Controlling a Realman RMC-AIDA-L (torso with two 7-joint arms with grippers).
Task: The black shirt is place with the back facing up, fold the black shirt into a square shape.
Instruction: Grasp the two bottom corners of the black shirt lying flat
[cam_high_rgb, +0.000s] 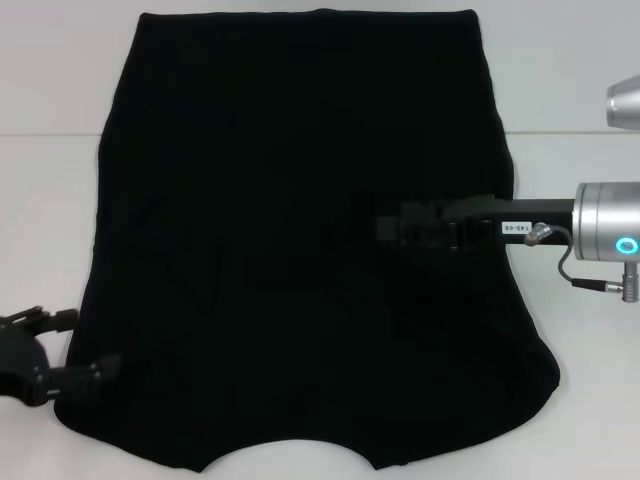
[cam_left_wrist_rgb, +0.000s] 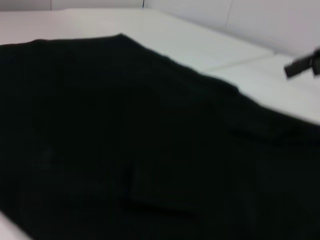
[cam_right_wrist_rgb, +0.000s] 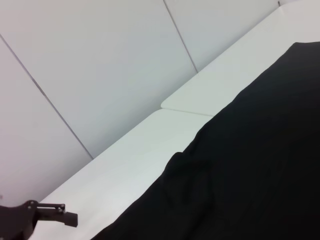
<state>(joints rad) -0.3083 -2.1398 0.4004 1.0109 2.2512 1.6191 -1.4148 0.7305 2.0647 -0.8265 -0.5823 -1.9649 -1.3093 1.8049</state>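
Note:
The black shirt lies spread flat on the white table, plain face up with no lettering showing. Its curved neck edge is at the near side and its straight hem at the far side. My left gripper is open at the shirt's near-left corner, low by the table, with one finger at the cloth's edge. My right gripper reaches in from the right over the shirt's middle-right part, black against black. The shirt also fills the left wrist view and shows in the right wrist view.
The right arm's silver wrist with a lit blue ring hangs over the table's right side. A table seam runs across the far part. Bare white table lies on both sides of the shirt. A panelled wall stands beyond.

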